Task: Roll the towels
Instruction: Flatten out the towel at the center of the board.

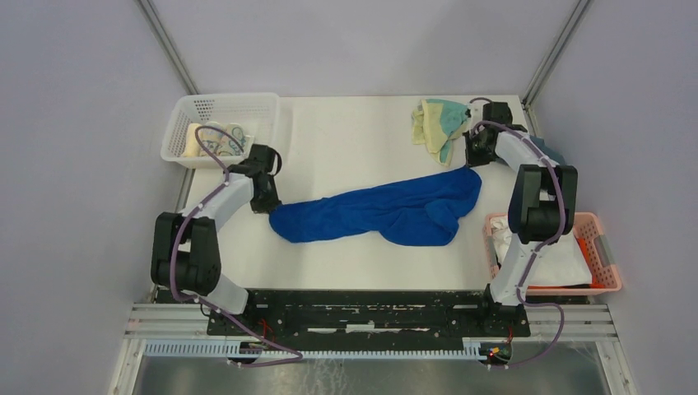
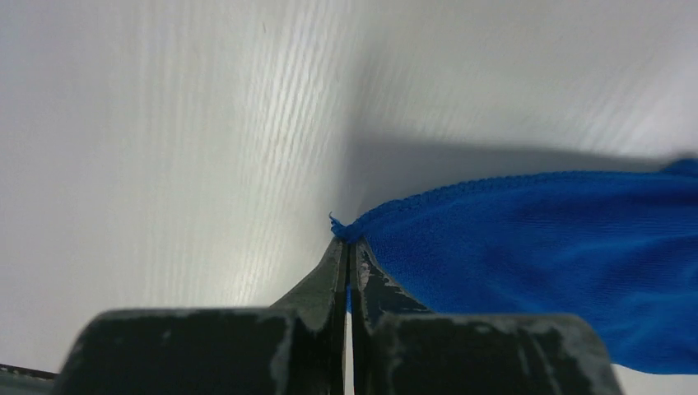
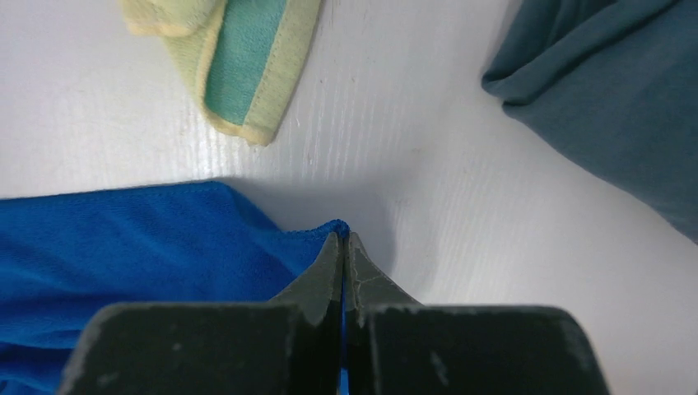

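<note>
Neither towel is rolled yet, but the task looks to be already under way, with rolled towels in the white basket. The blue towel [image 1: 387, 211] lies bunched in a long, wrinkled band across the middle of the table [image 1: 346, 132], slanting from the left side toward the far right. The left gripper [image 2: 346, 247] is clamped on the corner at its left end, with the hemmed edge running away from the pinch. The right gripper [image 3: 344, 243] is clamped on the corner at the far-right end. This reads as a stretch to spread the cloth flat. Flattening, rolling, and then all of the second towel remain to be done. The yellow-and-teal towel [image 1: 436, 123] sits crumpled near the table's far edge, untouched, just beyond the right gripper. The right side is crowded: the yellow towel's hem lies near the pinched corner, the slate cloth [image 3: 609, 90] is off to its right, and the pink basket [image 1: 605, 247] stands by the right arm's base. Bare table opens beyond the blue band at centre and in front of it, bounded on the far left by the white basket [image 1: 185, 123].
</note>
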Controlling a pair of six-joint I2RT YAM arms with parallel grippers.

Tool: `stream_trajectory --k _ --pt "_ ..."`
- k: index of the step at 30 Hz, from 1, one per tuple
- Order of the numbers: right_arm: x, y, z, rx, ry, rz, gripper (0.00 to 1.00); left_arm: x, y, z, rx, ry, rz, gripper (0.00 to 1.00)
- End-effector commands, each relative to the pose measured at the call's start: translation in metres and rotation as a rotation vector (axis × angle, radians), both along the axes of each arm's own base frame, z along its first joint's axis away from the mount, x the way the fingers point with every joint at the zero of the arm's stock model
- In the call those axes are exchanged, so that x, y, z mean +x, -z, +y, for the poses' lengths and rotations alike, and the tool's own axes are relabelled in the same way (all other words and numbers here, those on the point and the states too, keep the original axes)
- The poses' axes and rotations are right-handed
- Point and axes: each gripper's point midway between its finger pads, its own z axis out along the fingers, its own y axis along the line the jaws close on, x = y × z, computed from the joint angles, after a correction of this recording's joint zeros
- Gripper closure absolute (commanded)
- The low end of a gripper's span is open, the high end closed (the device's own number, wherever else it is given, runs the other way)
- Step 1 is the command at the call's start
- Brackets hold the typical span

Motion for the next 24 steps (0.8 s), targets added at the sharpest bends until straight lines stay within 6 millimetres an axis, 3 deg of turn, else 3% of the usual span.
stream_trajectory --k 1,4,7,11,18,24 --pt "0.024 -0.097 0.001 0.005 0.030 -0.228 1.00 0.068 -0.125 0.012 0.073 0.006 -0.359 0.97" --pt "0.026 -0.143 -0.001 -0.003 0.049 -0.322 1.00 0.084 -0.192 0.020 0.108 -0.011 -0.518 0.97" --pt "0.021 -0.189 -0.003 -0.009 0.059 -0.418 1.00 0.087 -0.254 0.026 0.125 -0.029 -0.670 0.97" --pt "0.005 -0.240 -0.002 -0.002 0.080 -0.531 0.99 0.072 -0.311 0.038 0.155 -0.065 -0.813 0.97" --pt "-0.052 -0.300 0.009 0.054 0.082 -0.731 1.00 0.014 -0.365 0.065 0.189 -0.183 -0.986 0.97" --pt "-0.119 -0.333 0.040 -0.003 -0.038 -0.890 1.00 -0.048 -0.383 0.085 0.188 -0.284 -1.072 0.97"
